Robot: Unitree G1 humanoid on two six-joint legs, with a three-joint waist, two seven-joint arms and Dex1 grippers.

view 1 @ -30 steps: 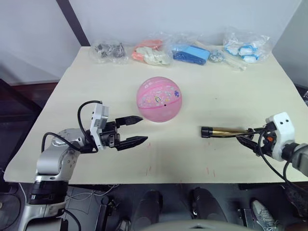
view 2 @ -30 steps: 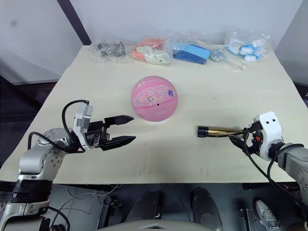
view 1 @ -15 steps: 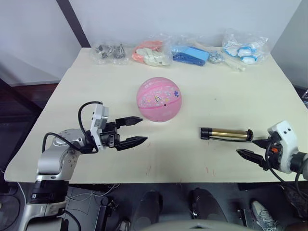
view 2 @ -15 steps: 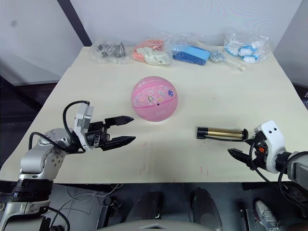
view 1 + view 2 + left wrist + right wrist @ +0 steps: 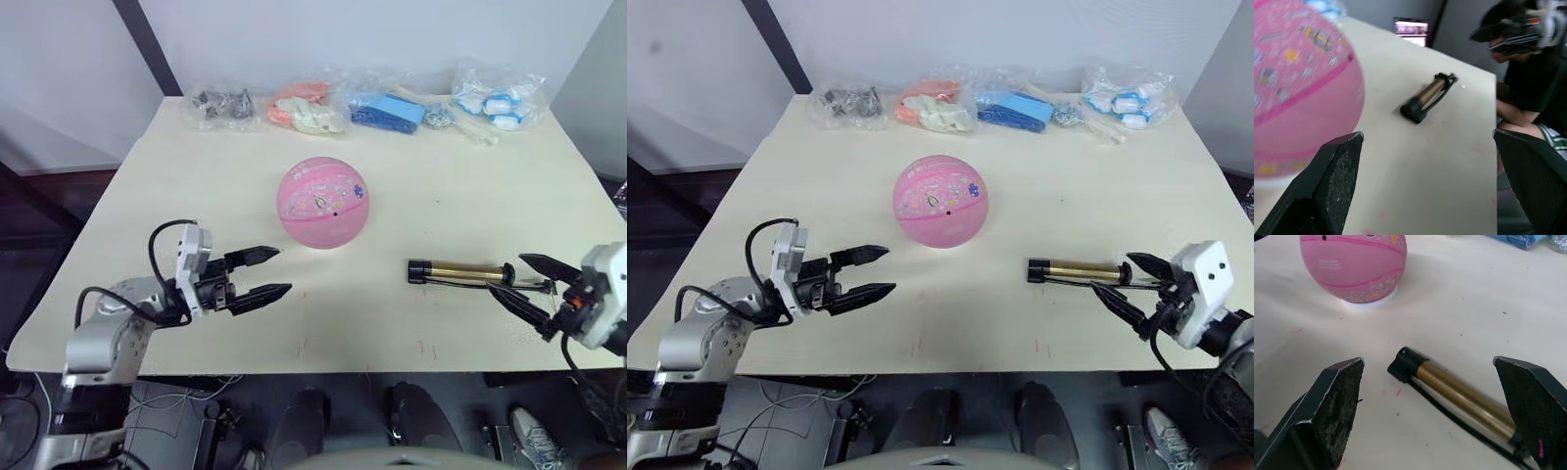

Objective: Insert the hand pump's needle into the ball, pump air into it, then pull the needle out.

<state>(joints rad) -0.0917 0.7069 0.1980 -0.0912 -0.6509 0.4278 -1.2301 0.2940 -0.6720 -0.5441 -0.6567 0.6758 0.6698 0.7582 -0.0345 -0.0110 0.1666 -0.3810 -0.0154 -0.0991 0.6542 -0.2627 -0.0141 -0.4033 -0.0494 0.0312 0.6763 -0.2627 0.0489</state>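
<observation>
Hand pump (image 5: 460, 271) flat on table (image 5: 470, 196) | both jaws wide open, empty

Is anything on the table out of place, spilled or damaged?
Nothing stands out. The pink ball sits upright on a small white ring; the hand pump lies flat and intact on the table, and the plastic bags line the far edge.

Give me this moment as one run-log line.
stage: pre-grasp | left hand: open, near ball | right hand: open, at hand pump handle end | pump: lying on table, ungrasped
</observation>
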